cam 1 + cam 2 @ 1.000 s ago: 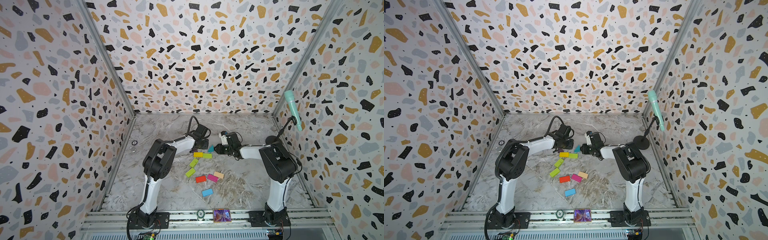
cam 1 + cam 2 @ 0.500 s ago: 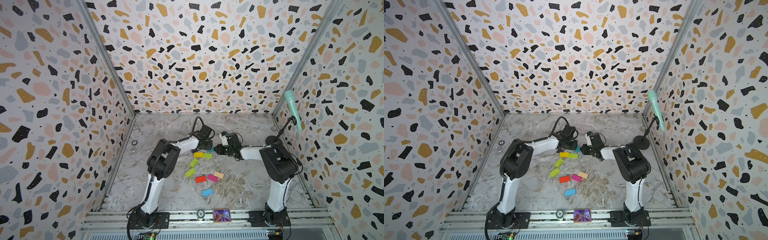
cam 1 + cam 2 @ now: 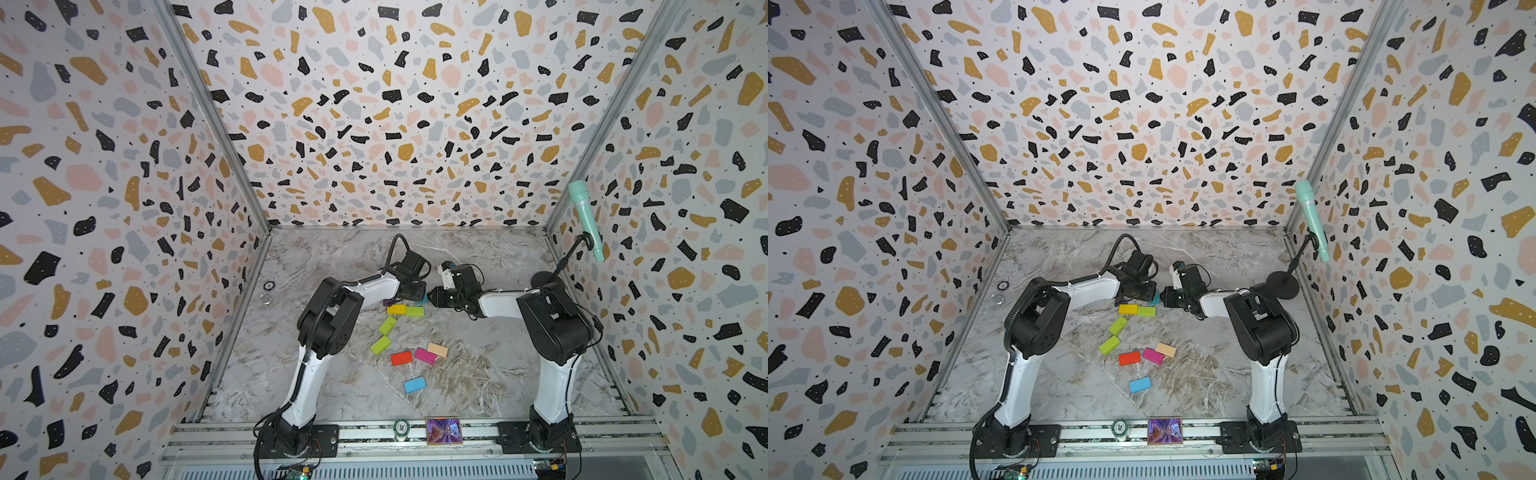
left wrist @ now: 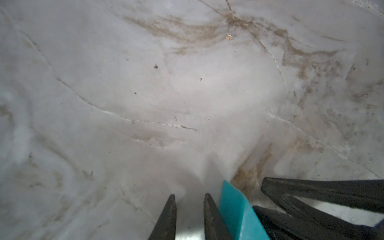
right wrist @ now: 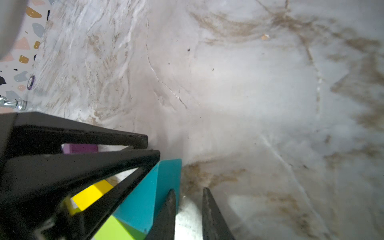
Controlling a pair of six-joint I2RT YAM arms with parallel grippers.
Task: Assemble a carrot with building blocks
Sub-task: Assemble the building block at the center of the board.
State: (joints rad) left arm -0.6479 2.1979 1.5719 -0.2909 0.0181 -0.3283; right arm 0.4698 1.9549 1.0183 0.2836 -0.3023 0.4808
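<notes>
The carrot (image 3: pixel 1133 309) is only begun. A matte yellow rectangular block (image 3: pixel 396 309) lies flat on the grey marble tabletop (image 3: pixel 340 257), with a lime green rectangular block (image 3: pixel 414 311) touching its end. Just behind the yellow block sit a purple triangular block (image 5: pixel 80 148) and a teal triangular block (image 4: pixel 234 209). The teal one is flanked by the left gripper (image 4: pixel 189 196), jaws slightly apart and empty, and the right gripper (image 5: pixel 189 192), jaws also slightly apart, holding nothing. In front of the yellow block lie the loose building blocks (image 3: pixel 380 345): two lime green blocks (image 3: pixel 387 325), a red block (image 3: pixel 401 358), a magenta block (image 3: pixel 425 355), a tan block (image 3: pixel 437 349) and, farthest from it, a light blue block (image 3: pixel 414 385).
</notes>
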